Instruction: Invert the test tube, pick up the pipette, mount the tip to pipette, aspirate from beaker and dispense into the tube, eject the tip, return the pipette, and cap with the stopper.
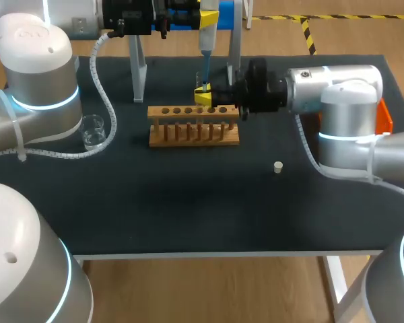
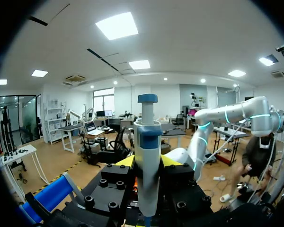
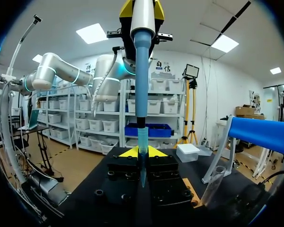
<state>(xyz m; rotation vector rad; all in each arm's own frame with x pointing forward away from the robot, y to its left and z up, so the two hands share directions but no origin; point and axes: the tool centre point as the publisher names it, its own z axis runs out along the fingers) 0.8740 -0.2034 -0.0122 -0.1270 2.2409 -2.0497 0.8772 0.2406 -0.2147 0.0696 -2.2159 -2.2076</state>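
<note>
My left gripper [image 1: 209, 17] at the back of the table is shut on the white and blue pipette [image 1: 207, 40], which hangs upright; in the left wrist view its body [image 2: 147, 170] stands between the yellow tips. A clear blue tip [image 3: 142, 156] is on the pipette's end. It reaches down between the fingers of my right gripper [image 1: 203, 96], which comes in from the right and sits just above the wooden rack [image 1: 193, 126]. The right gripper is shut on the tip, and a thin clear test tube [image 1: 203, 82] stands in the rack. The small glass beaker [image 1: 93, 131] stands at the left. The white stopper [image 1: 278, 167] lies right of the rack.
A white stand [image 1: 138, 67] rises behind the rack. An orange box [image 1: 384, 116] shows behind my right arm. Dark bare tabletop [image 1: 188, 202] stretches from the rack to the front edge.
</note>
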